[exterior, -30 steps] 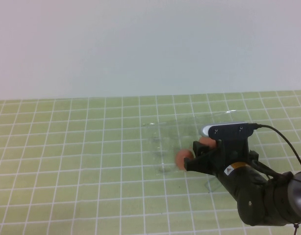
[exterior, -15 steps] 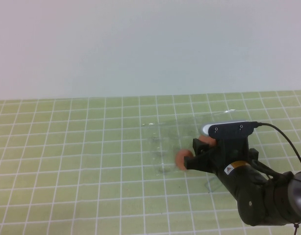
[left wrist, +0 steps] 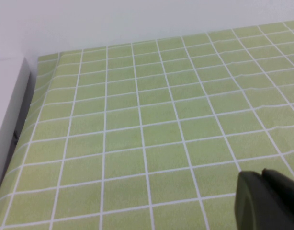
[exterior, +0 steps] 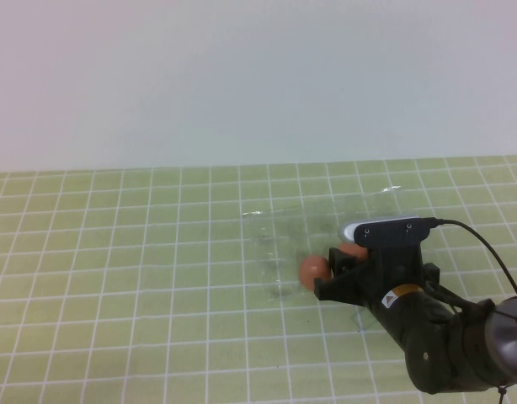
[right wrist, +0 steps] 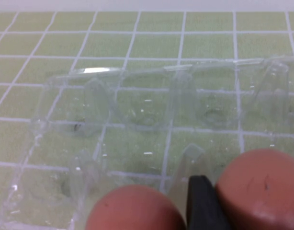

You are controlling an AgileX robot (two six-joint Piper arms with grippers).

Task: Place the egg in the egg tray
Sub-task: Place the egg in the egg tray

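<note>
Comparing with half second ago: right gripper (exterior: 336,271) is about where it was, still at egg (exterior: 313,269) over egg tray (exterior: 275,223), so placing is judged not yet done. Twin egg (exterior: 354,250) is seen in neighbouring cup. Right fingers: cannot tell. Left gripper (left wrist: 266,201) is parked; fingers cannot tell.

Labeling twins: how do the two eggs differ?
Left egg shows whole in the high view; right egg is half hidden behind the right gripper. Right egg carries faint dark marks; left egg looks clean. Both are orange-brown, at the clear egg tray. Left gripper hangs over bare mat, away.
</note>
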